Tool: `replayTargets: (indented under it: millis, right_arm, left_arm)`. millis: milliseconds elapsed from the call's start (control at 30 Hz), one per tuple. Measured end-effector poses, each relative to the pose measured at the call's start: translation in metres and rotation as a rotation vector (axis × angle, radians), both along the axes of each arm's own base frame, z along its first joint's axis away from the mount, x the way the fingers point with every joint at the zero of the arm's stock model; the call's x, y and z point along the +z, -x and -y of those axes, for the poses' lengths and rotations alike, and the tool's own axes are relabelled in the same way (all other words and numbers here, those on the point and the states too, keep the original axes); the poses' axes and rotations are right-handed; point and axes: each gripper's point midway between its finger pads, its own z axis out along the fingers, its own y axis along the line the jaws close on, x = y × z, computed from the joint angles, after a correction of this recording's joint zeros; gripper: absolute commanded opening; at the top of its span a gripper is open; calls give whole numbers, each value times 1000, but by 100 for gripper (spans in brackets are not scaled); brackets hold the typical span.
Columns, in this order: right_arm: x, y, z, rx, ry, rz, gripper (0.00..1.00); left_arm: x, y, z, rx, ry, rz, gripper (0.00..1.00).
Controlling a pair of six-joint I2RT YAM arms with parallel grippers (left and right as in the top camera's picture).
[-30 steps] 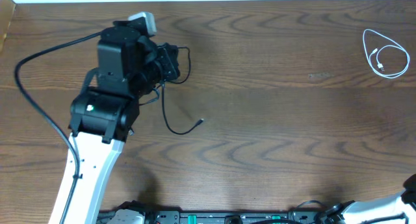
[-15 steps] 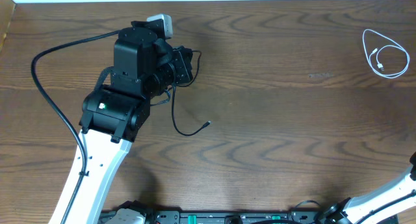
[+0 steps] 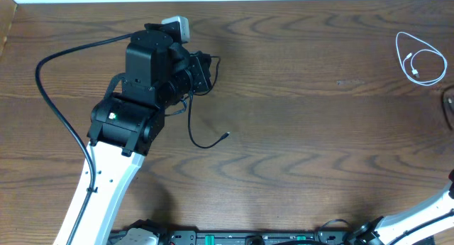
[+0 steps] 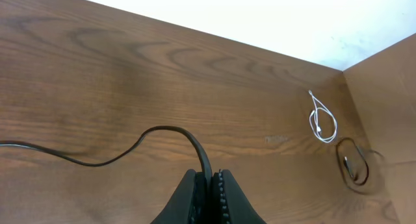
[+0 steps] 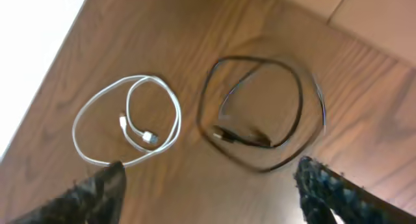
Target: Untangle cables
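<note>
Your left gripper [image 4: 209, 184] is clenched on a loose black cable [image 4: 162, 128]. Your right gripper [image 5: 211, 185] hangs spread wide over the white cable [image 5: 148, 138] and a coiled black cord [image 5: 242, 138], which lie side by side.

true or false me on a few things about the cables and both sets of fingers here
1. The left fingers are shut on a black cable. True.
2. The white cable is tangled with the black coil. False: they lie side by side, apart.
3. The right fingers are open with nothing between them. True.
4. The white cable is stretched out straight. False: it lies in loops.
</note>
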Motion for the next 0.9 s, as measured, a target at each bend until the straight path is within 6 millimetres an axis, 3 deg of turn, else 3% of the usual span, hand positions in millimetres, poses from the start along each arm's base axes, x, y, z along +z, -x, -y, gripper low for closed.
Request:
replayTargets:
  millis: [67,200,300,467,567,733,900]
  right_arm:
    - [0,-4,-10,44,-41,24,93]
    - [6,-19,-38,186,-126,112,93]
    - [18,-34,-70,345,-186,204,93]
    - [58,-56,-162,686,-241,350,96]
    - [73,-69,-233,899,-261,385,98]
    - [75,-78,-323,1153,-291,384,98]
    - [77,-78,-405,1396,-273,402,92]
  left_arm:
    - [-1,1,0,0,-2,-5,8]
    - [-2,1,0,0,-2,-8,7]
    - [-2,2,1,-8,-2,-7,7]
    - [11,7,21,-161,18,61,7]
    - [28,11,38,-266,68,125,7]
    - [84,21,69,-469,209,337,7]
    - [136,39,84,-597,372,465,7]
